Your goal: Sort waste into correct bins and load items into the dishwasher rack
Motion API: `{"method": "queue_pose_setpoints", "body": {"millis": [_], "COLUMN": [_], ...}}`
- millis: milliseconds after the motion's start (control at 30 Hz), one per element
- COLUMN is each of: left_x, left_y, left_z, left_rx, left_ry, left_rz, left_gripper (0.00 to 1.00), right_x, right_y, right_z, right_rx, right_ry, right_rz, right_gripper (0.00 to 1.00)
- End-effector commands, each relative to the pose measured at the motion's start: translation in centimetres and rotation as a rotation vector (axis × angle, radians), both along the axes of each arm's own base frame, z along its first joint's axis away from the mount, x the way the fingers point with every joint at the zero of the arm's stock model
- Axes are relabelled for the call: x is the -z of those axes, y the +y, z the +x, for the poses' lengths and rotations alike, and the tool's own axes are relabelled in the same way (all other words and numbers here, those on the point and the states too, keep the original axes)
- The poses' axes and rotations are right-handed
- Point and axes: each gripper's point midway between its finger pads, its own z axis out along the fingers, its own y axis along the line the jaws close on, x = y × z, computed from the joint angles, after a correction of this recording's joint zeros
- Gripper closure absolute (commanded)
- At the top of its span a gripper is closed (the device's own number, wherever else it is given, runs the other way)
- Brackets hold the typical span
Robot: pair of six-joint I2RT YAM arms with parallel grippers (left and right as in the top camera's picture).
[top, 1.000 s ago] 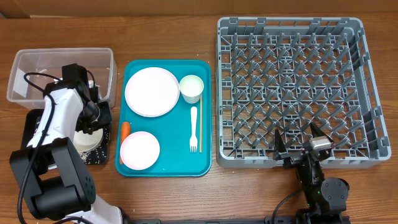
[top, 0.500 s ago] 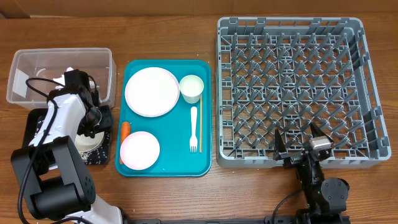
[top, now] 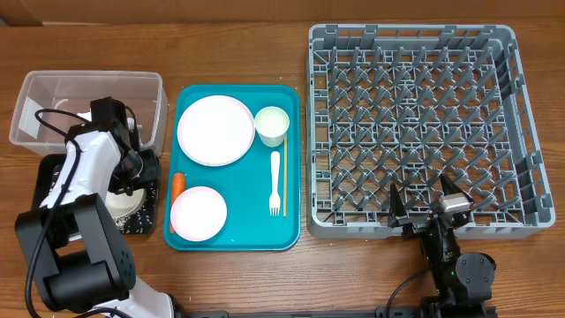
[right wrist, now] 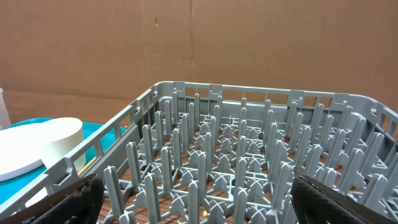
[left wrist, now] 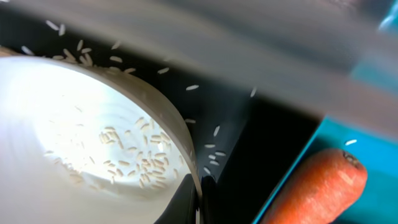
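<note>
A small white bowl [left wrist: 93, 137] with rice grains [left wrist: 146, 168] in it sits in the black tray [left wrist: 249, 143]. My left gripper [left wrist: 199, 200] is shut on the bowl's rim, one finger inside and one outside. More rice lies loose on the black tray. Just right of it an orange carrot [left wrist: 317, 186] lies on the teal tray's edge. From overhead, my left gripper [top: 141, 174] is at the bowl [top: 122, 203], below the clear tub [top: 88, 88]. My right gripper [top: 426, 201] hangs open over the near edge of the grey dishwasher rack [top: 415, 132], nothing between its fingers [right wrist: 81, 196].
The teal tray [top: 237, 238] holds a large white plate [top: 214, 131], a pink plate [top: 198, 214], a white cup [top: 272, 125], a white fork [top: 274, 181], a chopstick [top: 283, 184] and the carrot [top: 178, 185]. Upright pegs fill the rack [right wrist: 249, 168].
My left gripper's jaws have closed onto the bowl's rim, and the arm has shifted slightly. The right arm has not moved.
</note>
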Motion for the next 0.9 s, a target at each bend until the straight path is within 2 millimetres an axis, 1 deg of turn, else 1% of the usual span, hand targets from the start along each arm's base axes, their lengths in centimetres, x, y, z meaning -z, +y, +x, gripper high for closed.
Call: {"method": "queue_pose_setpoints", "body": {"millis": [0, 267, 333, 467, 533, 633, 700, 800, 867], "left_x": [-1.2, -4.4, -5.0, -5.5, -6.0, -7.4, -8.4, -9.8, -11.4], "left_y": [0.1, 0.4, -0.1, -2.1, -3.4, -4.9, -4.6, -3.1, -2.1], "left_z": [0.7, 1.8, 2.1, 2.8, 3.1, 3.3, 3.1, 2.5, 2.3], "left_rx": [-0.019, -0.018, 0.012, 0.146, 0.21, 0.292, 0.3, 0.287, 0.263], "left_ry": [-0.018, -0.03, -0.039, -0.088, -0.136, -0.247, -0.311, -0.413, -0.525], "left_rz": [-0.01, -0.009, -0.037, -0.175, -0.295, -0.495, -0.581, -0.673, -0.752], "left_gripper": [0.96, 0.96, 0.96, 0.96, 0.96, 0.96, 0.96, 0.96, 0.96], "right_x": [0.3, 0.3, 0.3, 0.3, 0.3, 0.3, 0.3, 0.3, 0.3], "right_y": [0.1, 0.1, 0.1, 0.1, 0.1, 0.1, 0.1, 0.1, 0.1], "right_z": [0.0, 0.0, 0.0, 0.0, 0.0, 0.0, 0.0, 0.0, 0.0], "right_rx": [-0.006, -0.006, -0.006, -0.006, -0.006, -0.006, -0.006, -0.006, -0.006], "right_ry": [0.0, 0.0, 0.0, 0.0, 0.0, 0.0, 0.0, 0.0, 0.0], "right_rz": [0.003, 0.003, 0.003, 0.003, 0.003, 0.003, 0.003, 0.003, 0.003], "right_gripper": [0.0, 0.0, 0.0, 0.0, 0.0, 0.0, 0.0, 0.0, 0.0]}}
